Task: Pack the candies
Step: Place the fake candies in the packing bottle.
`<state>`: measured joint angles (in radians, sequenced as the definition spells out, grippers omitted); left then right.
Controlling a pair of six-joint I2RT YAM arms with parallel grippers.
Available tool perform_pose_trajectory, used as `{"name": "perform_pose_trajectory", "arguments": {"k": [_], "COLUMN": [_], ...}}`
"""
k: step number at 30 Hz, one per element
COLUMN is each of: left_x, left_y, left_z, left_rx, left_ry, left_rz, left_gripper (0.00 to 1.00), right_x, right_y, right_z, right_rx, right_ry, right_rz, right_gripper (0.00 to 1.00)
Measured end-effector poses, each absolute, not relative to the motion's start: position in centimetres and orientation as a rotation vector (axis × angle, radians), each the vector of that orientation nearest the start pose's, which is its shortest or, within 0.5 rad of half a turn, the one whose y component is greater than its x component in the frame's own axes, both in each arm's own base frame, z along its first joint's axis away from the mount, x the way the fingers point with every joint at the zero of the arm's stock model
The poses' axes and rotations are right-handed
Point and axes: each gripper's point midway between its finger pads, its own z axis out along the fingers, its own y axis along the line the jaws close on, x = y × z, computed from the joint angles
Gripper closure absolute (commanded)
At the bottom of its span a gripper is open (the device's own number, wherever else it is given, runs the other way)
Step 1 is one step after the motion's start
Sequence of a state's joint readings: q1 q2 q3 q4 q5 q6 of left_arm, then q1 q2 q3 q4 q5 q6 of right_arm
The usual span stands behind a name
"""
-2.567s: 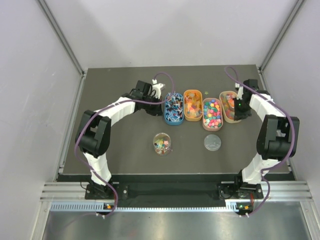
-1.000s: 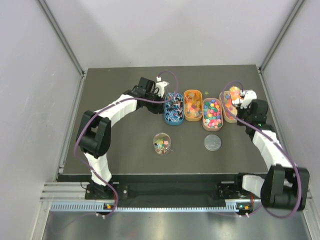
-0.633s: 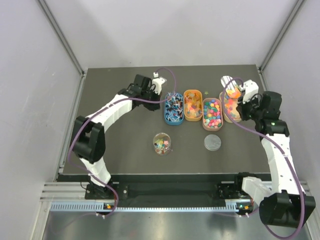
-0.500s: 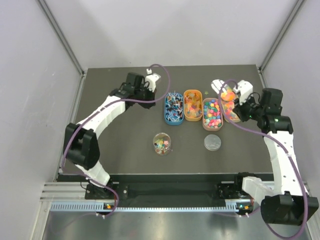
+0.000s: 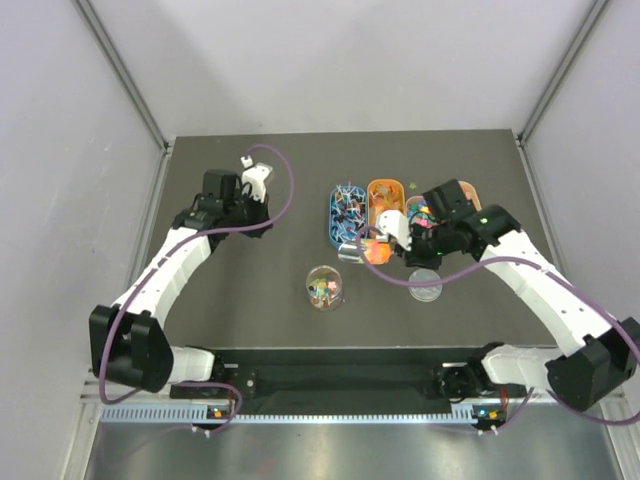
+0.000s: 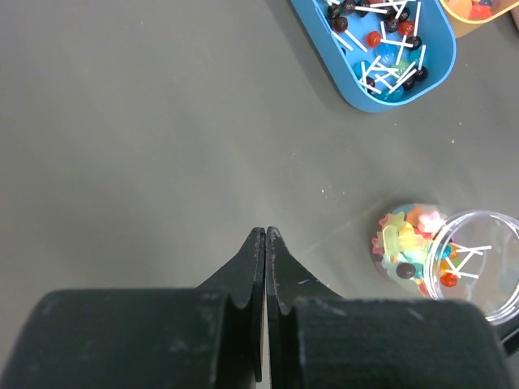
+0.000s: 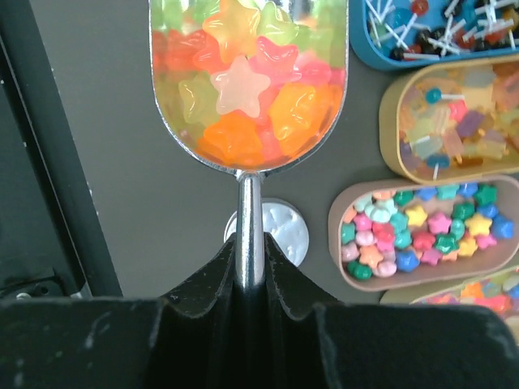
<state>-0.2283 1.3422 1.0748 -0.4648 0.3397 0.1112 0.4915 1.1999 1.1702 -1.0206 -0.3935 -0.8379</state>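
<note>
My right gripper (image 5: 398, 243) (image 7: 250, 243) is shut on the thin handle of a metal scoop (image 7: 247, 81) (image 5: 370, 250). The scoop is heaped with star-shaped gummy candies (image 7: 243, 85) in orange, pink, yellow and green. It hangs over the table between the trays and the clear round jar (image 5: 325, 288) (image 6: 454, 259), up and to the right of the jar. The jar holds a few candies and lollipops. My left gripper (image 5: 243, 222) (image 6: 265, 231) is shut and empty, over bare table left of the blue tray (image 5: 343, 215) (image 6: 389, 49).
The blue tray holds lollipops. Beside it stand an orange tray (image 5: 384, 203) (image 7: 454, 121) of gummies and a tan tray (image 7: 422, 231) of small star sweets, partly under my right arm from above. The jar's silver lid (image 5: 425, 285) (image 7: 284, 231) lies flat below the scoop handle.
My right arm has swung from the far-right tray to the middle of the table with the loaded scoop. My left arm has drawn back to the left, away from the blue tray.
</note>
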Motion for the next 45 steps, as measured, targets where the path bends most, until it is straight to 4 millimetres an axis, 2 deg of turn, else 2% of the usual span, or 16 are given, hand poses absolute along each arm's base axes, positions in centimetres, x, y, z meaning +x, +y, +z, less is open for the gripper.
{"name": "perform_pose_trajectory", "arguments": {"k": [6,10,13,21,26,35,40,45], "left_x": [33.5,33.2,32.8,31.7,31.6,32.0,31.5,31.5], "left_y": [-12.2,-11.6,-11.3,-10.9,-11.0,-11.6,-14.1,-19.1], "left_z": [18.0,18.2,18.2,18.3,18.0,18.7,19.3,23.2], "left_rx": [0.504,0.472,0.451,0.423,0.42,0.422,0.456,0.55], "left_ry": [2.203,2.197,2.199,2.182,2.183,2.143,2.132,2.056], "left_rz": [-0.444,-0.44,-0.441,-0.448,-0.458,-0.495,-0.68,-0.933], "left_gripper": [1.0,1.0,1.0,1.0,1.0,1.0,1.0,1.0], "right_x": [21.3,20.8,21.5,23.3,23.5,23.3,23.5,24.1], "right_y": [18.8,19.5,19.8,20.3,20.0,19.5,19.5,20.8], "right_z": [16.6,14.8,14.4,14.9,15.6,16.4,17.1,19.1], "right_rx": [-1.871,-1.996,-2.03,-2.084,-2.127,-2.167,-2.103,-1.991], "right_ry": [1.87,1.881,1.889,1.89,1.873,1.858,1.892,1.896], "right_rz": [0.341,0.297,0.253,0.093,-0.006,-0.115,-0.125,-0.088], "right_gripper": [1.0,1.0,1.0,1.0,1.0,1.0,1.0,1.0]}}
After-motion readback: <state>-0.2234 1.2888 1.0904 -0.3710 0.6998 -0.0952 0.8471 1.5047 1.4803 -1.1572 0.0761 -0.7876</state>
